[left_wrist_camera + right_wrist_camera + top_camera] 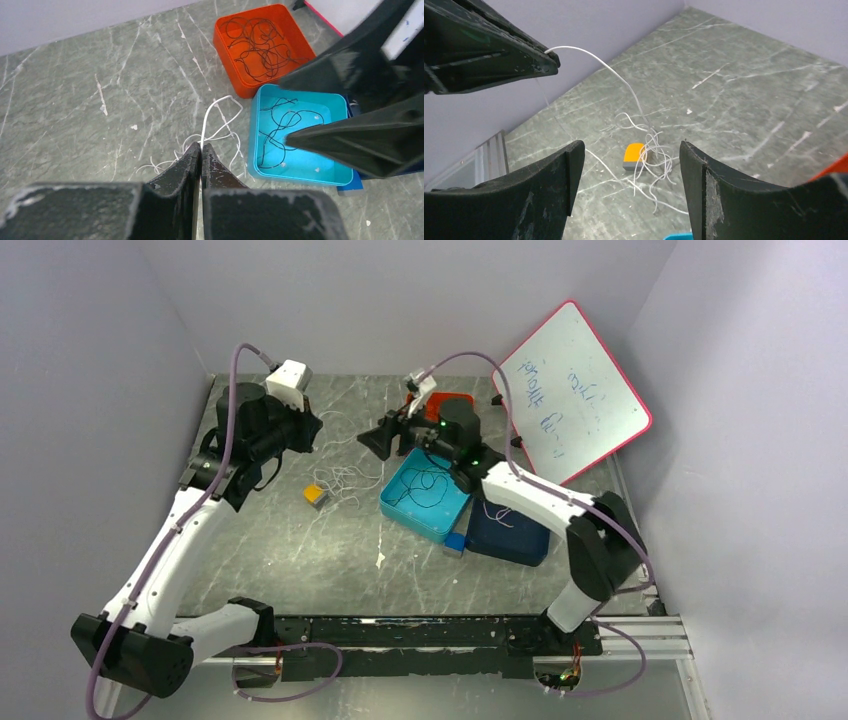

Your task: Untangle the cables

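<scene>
The left gripper (201, 150) is pinched shut on 1 white cable (623, 84), which runs down to the white tangle (654, 150) on the tabletop (75, 110) left of the teal tray (253, 135). The right gripper (630, 146) gapes wide and empty above that tray's far-left corner (black cables (280, 122) lie inside it, more in the orange tray (225, 55) behind).
</scene>
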Robot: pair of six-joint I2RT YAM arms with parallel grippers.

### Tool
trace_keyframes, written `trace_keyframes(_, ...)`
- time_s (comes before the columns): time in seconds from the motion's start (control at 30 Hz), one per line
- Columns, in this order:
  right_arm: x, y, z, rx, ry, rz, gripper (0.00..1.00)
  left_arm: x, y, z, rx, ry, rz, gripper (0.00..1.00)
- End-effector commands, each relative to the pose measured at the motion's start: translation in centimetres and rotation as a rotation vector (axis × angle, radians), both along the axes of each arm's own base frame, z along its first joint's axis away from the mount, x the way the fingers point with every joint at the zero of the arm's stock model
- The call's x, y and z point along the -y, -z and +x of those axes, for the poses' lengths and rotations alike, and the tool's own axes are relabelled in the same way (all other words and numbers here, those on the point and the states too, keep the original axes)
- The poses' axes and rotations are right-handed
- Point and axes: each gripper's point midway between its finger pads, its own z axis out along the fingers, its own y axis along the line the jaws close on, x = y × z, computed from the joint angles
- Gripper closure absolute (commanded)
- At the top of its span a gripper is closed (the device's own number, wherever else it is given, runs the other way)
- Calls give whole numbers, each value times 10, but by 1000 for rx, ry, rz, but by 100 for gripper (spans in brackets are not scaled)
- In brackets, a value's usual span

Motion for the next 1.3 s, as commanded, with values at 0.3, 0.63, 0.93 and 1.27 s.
trace_keyframes(0.3,-60,20,37,38,-74,-21,43,13,-17,-17,49,111,-31,93)
trace_keyframes(0.63,-53,-19,33,67,-50,26,100,-5,5,-8,4,-27,-32,93)
trace_keyframes(0.93,-40,-85,30,45,13,89,100,1,22,-5,-22,-44,-154,60)
trace_keyframes(1.27,-27,-115,39,-44,125,132,100,25,24,-11,30,68,-278,30)
